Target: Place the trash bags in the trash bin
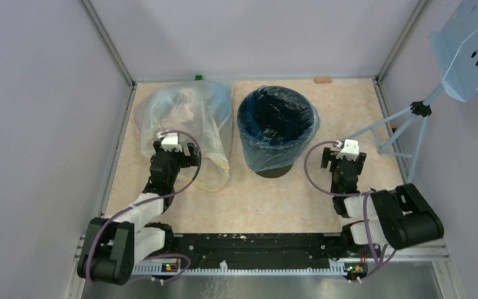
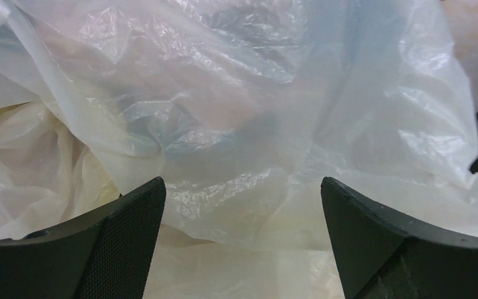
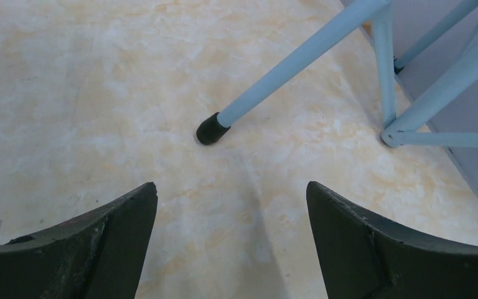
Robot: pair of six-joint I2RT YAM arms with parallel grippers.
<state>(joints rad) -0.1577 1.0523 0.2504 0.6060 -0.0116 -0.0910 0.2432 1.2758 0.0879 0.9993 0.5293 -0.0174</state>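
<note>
The black trash bin (image 1: pixel 277 169) stands upright at the middle back of the table. The thin blue trash bag (image 1: pixel 253 144) lines it, with its film folded over the rim and hanging down the outside. My left gripper (image 1: pixel 175 153) is open and empty, right over the large clear yellowish plastic bag (image 1: pixel 187 115) to the left of the bin. In the left wrist view that bag (image 2: pixel 236 112) fills the frame past my open left gripper (image 2: pixel 243 187). My right gripper (image 1: pixel 346 161) is open and empty above bare table right of the bin, as the right wrist view (image 3: pixel 231 190) shows.
A light blue metal stand (image 1: pixel 404 124) rises at the right. One of its rubber-tipped legs (image 3: pixel 211 129) rests on the table just ahead of my right gripper. A small green block (image 1: pixel 198 77) and a wooden block (image 1: pixel 323 80) lie at the back wall. Walls enclose three sides.
</note>
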